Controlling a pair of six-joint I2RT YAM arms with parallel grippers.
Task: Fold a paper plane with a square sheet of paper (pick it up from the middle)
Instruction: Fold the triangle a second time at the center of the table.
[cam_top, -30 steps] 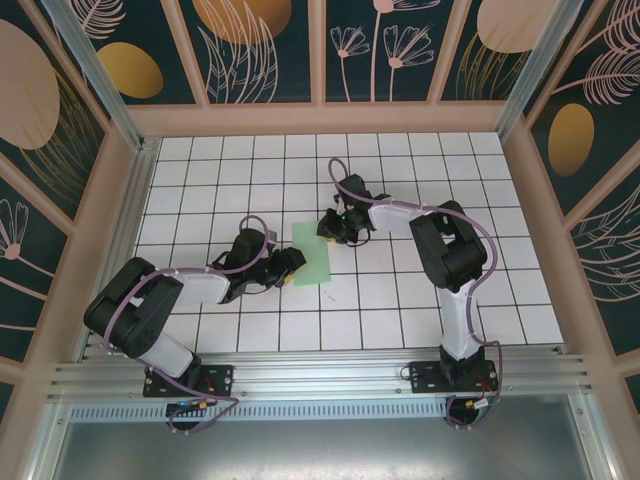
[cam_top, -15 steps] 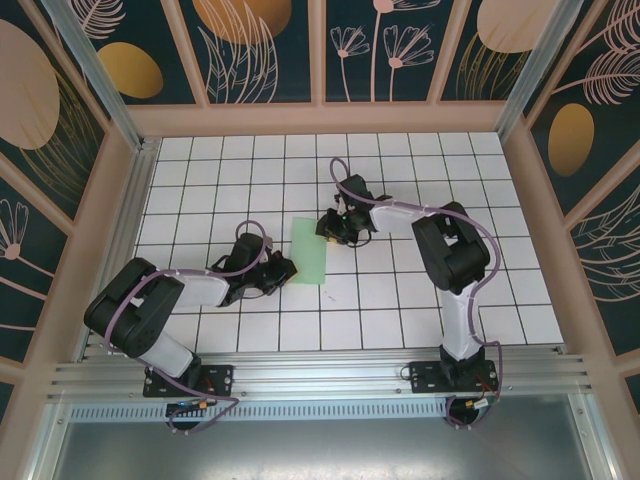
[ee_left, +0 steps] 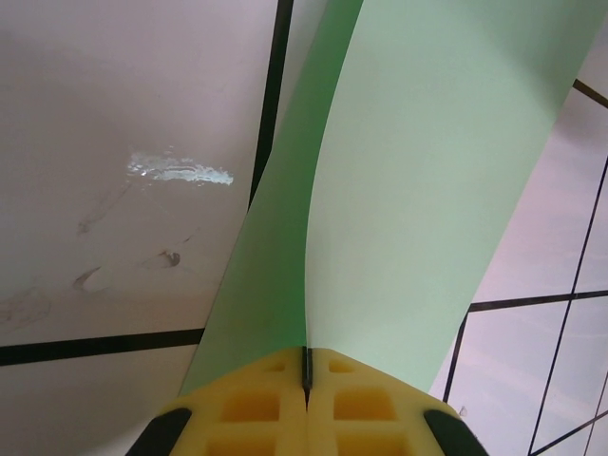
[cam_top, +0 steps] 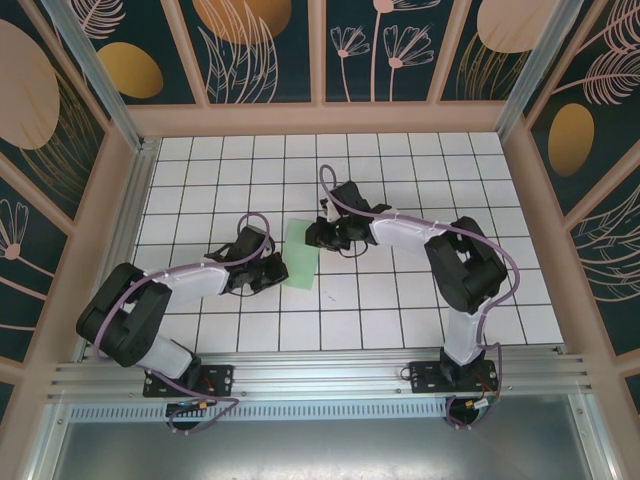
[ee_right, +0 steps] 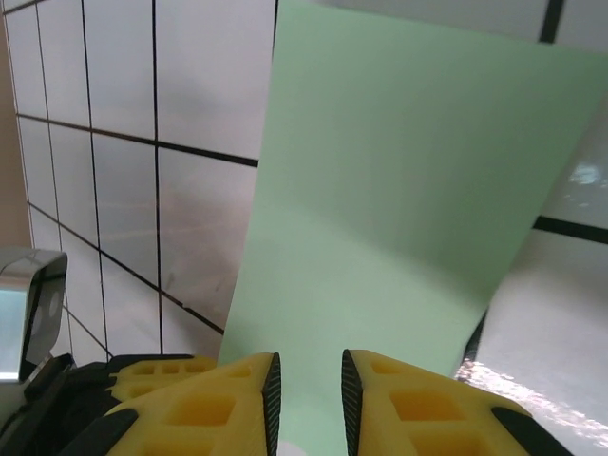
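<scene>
Because the left gripper (ee_left: 306,375) is pinched tight on the near edge of the square sheet of paper (ee_left: 427,171), bowing it up off the glossy white-tiled table (ee_left: 133,85) at mid-table, a sideways tug could tear or miscrease such thin, matte mint-green stock. Farther out, the right gripper (ee_right: 310,380) sits over the sheet's opposite edge, its yellow cellular pads (ee_right: 408,404) clearly apart, so that edge could slide free.

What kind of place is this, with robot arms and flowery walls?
Probably a robot practice booth, not a home: two white-and-black robot arms bolted to a silver metal rail, a white grid-tiled tabletop, and dark flower-patterned wall panels boxing it in.
</scene>
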